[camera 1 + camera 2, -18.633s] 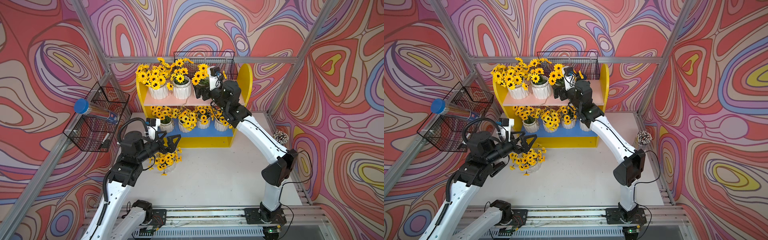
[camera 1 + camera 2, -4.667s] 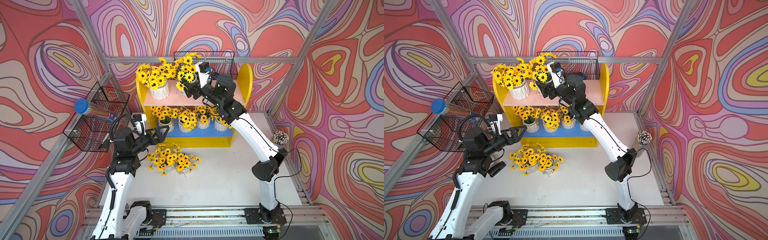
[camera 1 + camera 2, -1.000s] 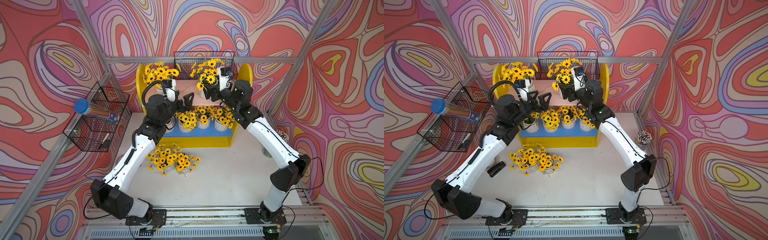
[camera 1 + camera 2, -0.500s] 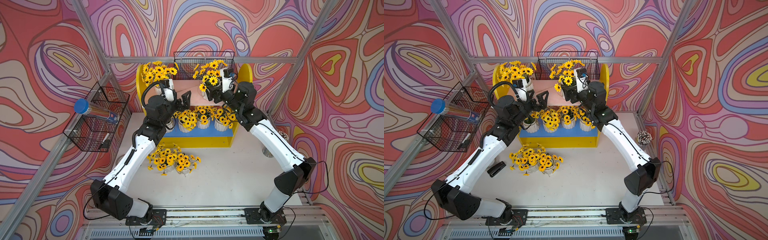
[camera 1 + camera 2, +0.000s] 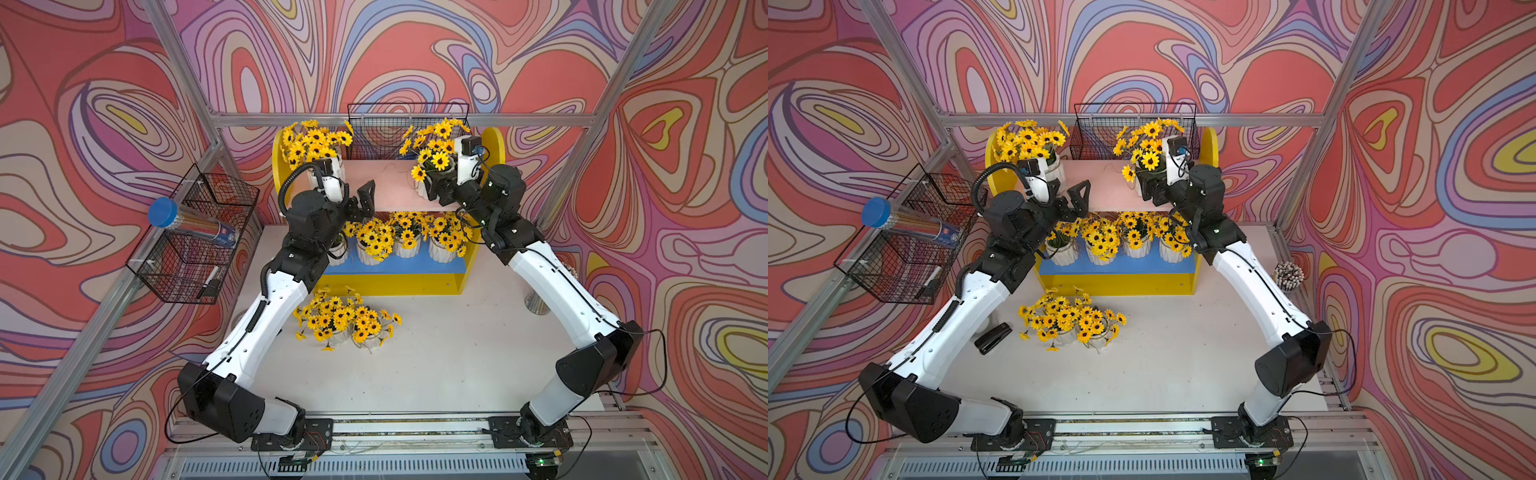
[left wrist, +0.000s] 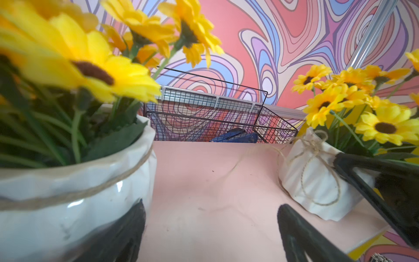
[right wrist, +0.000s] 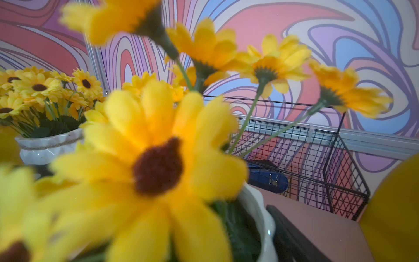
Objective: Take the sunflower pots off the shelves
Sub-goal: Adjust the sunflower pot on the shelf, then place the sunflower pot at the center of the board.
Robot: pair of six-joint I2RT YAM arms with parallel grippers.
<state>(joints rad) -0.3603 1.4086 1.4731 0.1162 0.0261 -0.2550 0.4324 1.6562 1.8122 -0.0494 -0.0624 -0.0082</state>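
Both top views: shelves point(image 5: 390, 283) hold six sunflower pots point(image 5: 405, 249), four on blue lower board point(image 5: 415, 266), two at pink upper board point(image 5: 390, 183) ends; two cleared pots point(image 5: 345, 332) stand left of tabletop point(image 5: 436, 365) centre; right gripper point(image 5: 430, 183) clamps right-end pot point(image 5: 436, 156), left gripper point(image 6: 209, 206) open just beside left-end pot point(image 5: 316, 141)

Both top views hang high above the base rail point(image 5: 415, 428), looking steeply down and back at the shelf unit point(image 5: 390, 284), whole table point(image 5: 457, 365) in sight. Each wrist camera sits close over the pink upper board point(image 6: 204, 181), facing the wire basket point(image 6: 215, 118), which both share.
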